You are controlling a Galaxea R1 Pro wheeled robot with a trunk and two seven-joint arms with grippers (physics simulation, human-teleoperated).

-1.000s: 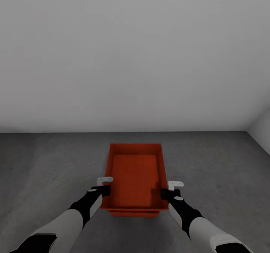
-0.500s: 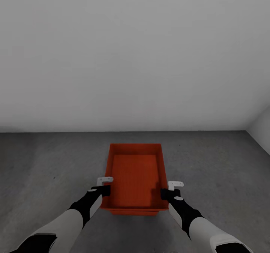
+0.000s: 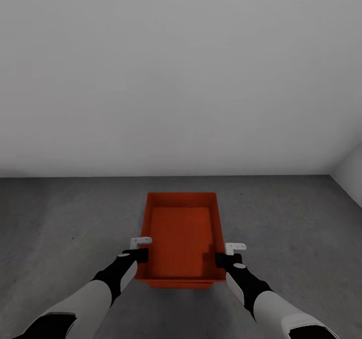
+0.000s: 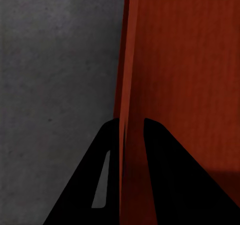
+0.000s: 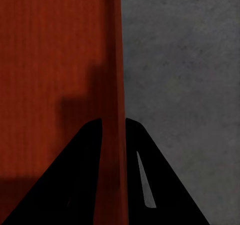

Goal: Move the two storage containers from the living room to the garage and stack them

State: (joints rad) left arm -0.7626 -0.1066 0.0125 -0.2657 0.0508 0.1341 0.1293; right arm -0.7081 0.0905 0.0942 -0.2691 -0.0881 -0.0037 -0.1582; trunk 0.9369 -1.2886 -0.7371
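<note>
Nothing has moved since a second ago: we see the same red-orange container [image 3: 182,236] held above the dark concrete floor [image 3: 60,228], well short of the grey-white wall [image 3: 181,77]. A second rim peeks out under its near edge, so it appears held above another container [image 3: 180,284]. The left gripper [image 3: 141,248] has its fingers clamped on the container's left wall, the right gripper [image 3: 225,253] on its right wall. No labels or writing show.

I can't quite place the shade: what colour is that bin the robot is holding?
Red-orange, plain and unpatterned; the storage container shows best in the head view.
</note>
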